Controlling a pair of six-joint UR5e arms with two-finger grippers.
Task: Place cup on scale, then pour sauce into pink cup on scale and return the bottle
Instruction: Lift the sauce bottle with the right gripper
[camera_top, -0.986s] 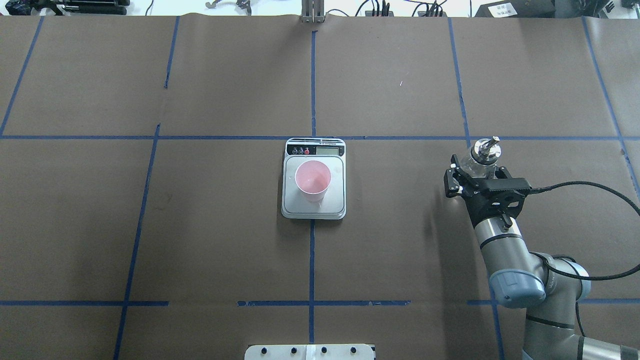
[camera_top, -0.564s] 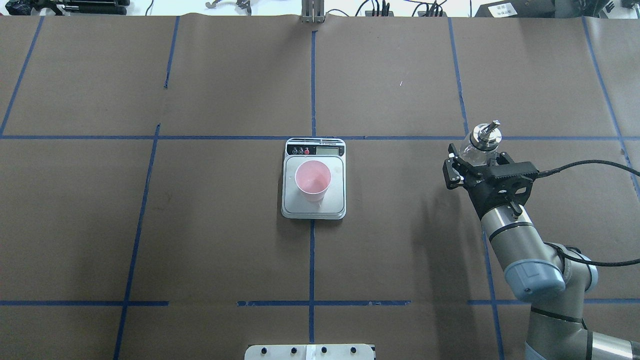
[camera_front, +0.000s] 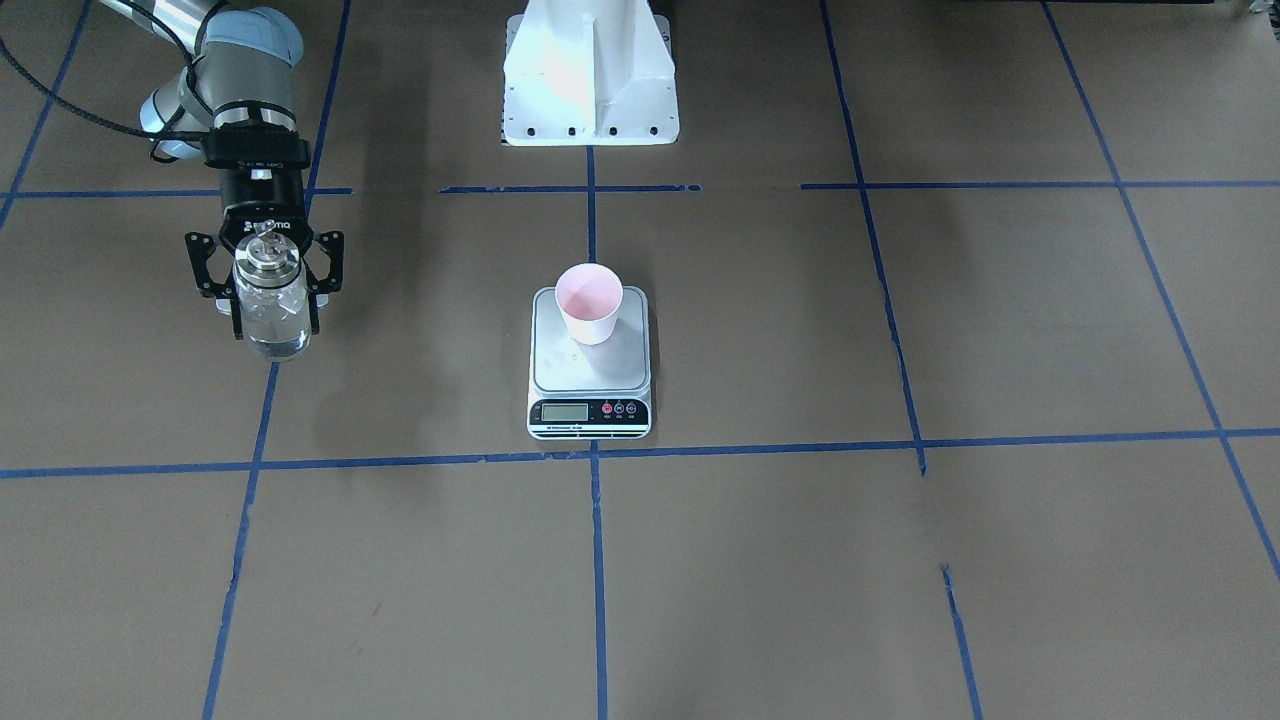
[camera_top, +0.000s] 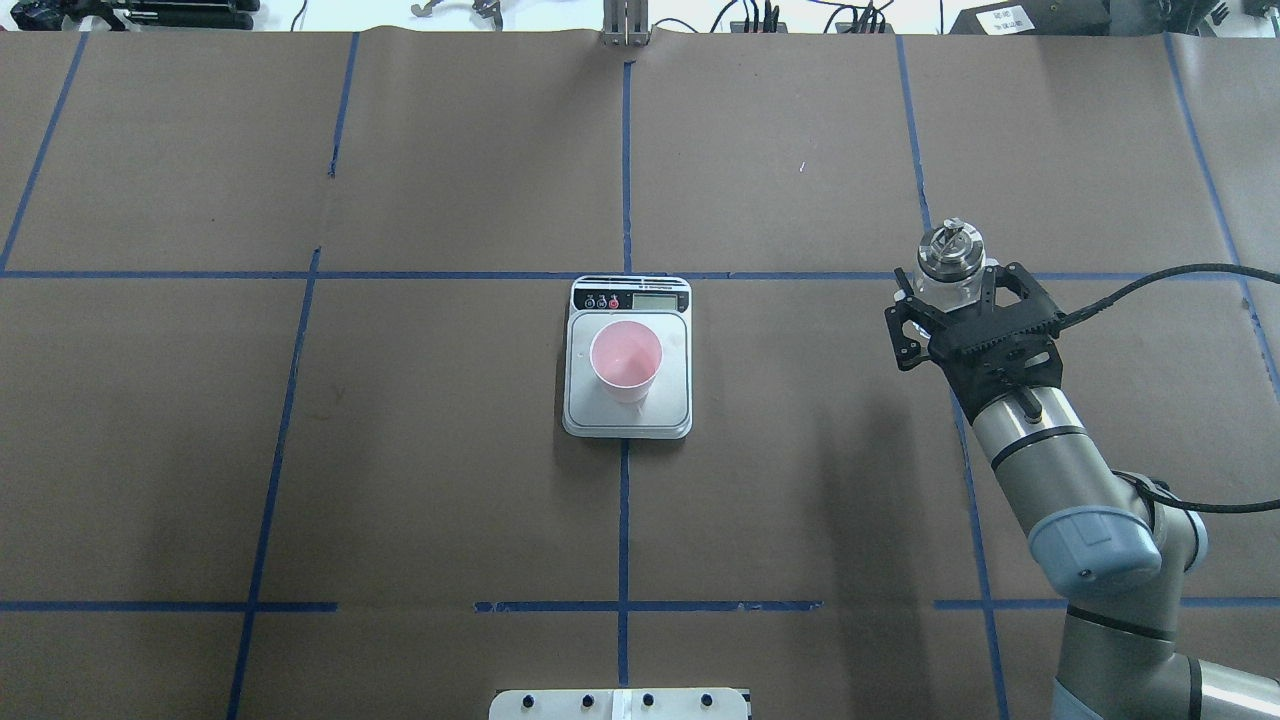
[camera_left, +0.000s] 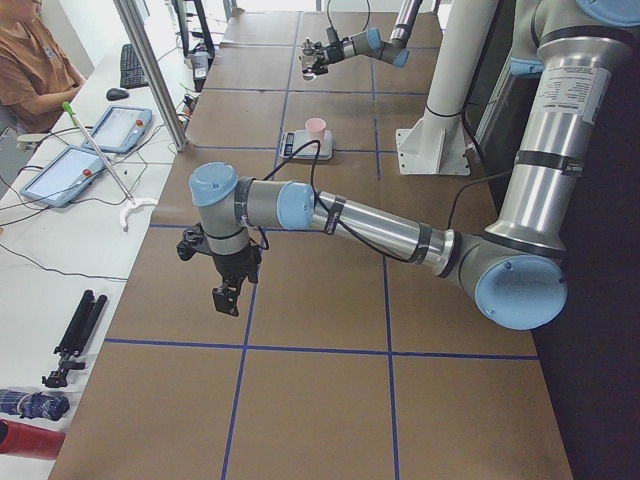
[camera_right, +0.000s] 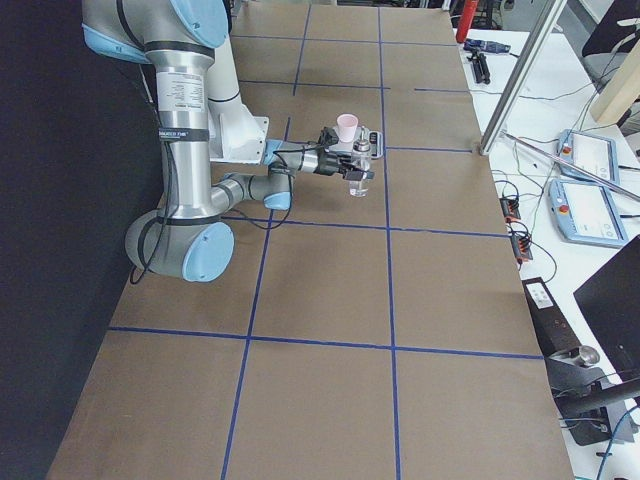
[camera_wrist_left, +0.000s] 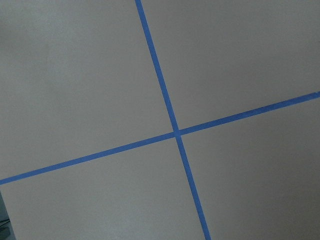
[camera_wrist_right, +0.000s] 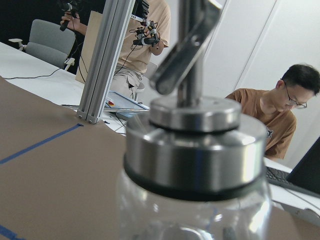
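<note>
Brown paper table top (camera_top: 450, 150), squared off with blue tape lines (camera_top: 625, 170).

Item 1, scale (camera_top: 600, 418): centre of table, display strip facing away from the robot.
Item 2, cup (camera_top: 626, 362): upright on the scale's platform, on the half away from the display. Contents not discernible.
Item 3, bottle (camera_front: 271, 318): upright, with clear sauce (camera_front: 272, 338) inside and pour-spout cap (camera_wrist_right: 195, 125) on top. It is clamped between the 2 fingers of the right gripper (camera_top: 950, 292), well apart from the scale on the robot's right. Its base is clear of the paper.
Item 4, left gripper (camera_left: 228, 292): pointing down over the table's left end, nothing seen in it. Its fingers are parted.

Handling note: the likely step is lifting the bottle. Hold it upright, later lower it straight, and part the fingers only once the glass base sits flat. Then draw back without brushing the bottle, which probably tips easily under its metal cap.

Markings: white lettering (camera_front: 265, 224) on the gripper body is too small to read. LCD (camera_front: 565, 411) shows no legible digits. Print under the buttons (camera_front: 618, 408) is illegible.
</note>
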